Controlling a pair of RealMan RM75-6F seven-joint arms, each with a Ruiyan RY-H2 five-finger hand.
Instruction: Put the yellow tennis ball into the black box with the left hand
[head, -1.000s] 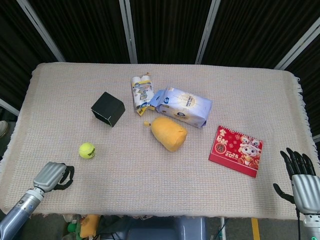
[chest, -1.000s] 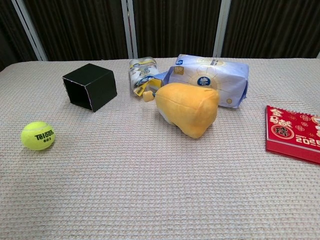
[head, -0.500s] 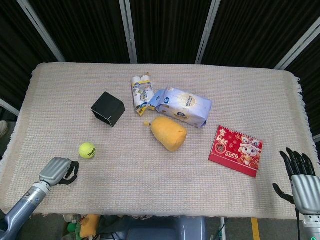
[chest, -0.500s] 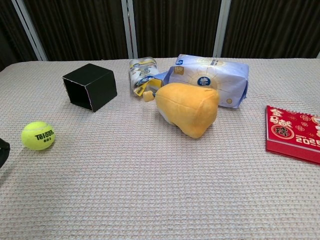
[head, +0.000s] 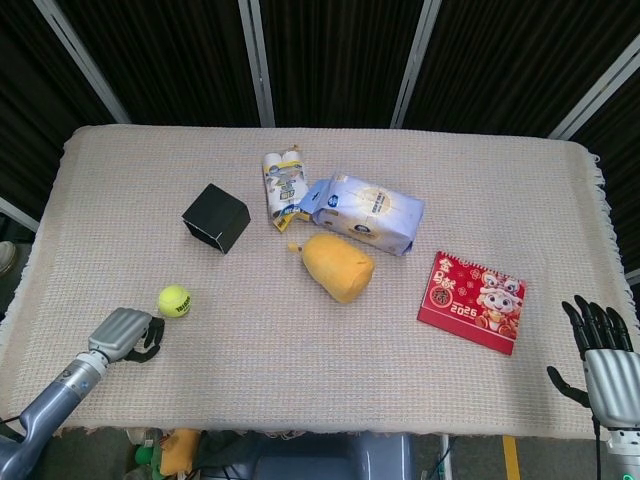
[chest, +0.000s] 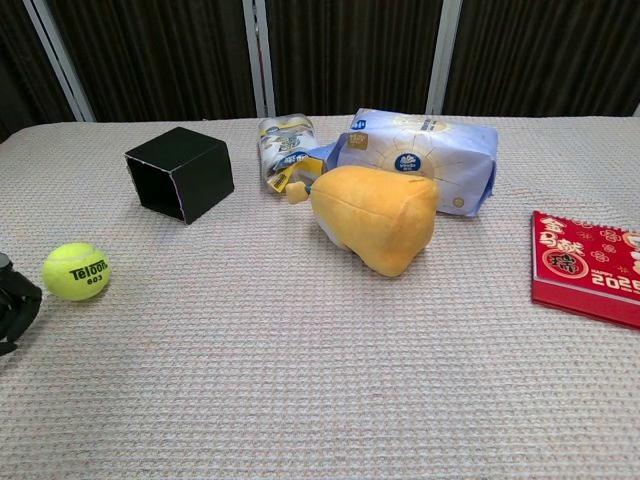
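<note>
Both hands hold nothing. Left hand (head: 125, 334), fingers (chest: 14, 305) curled, sits beside the fuzzy ball (head: 174, 300); right hand (head: 603, 356), fingers spread, hovers above the woven surface (head: 300, 350).

The left hand (head: 125, 333) has a silver-grey shell, black fingers and a blue-grey forearm; the right hand (head: 603, 355) looks alike.

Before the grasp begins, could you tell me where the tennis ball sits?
The yellow tennis ball lies front-left on the table, just beyond the left hand, nearer than the black box.
</note>
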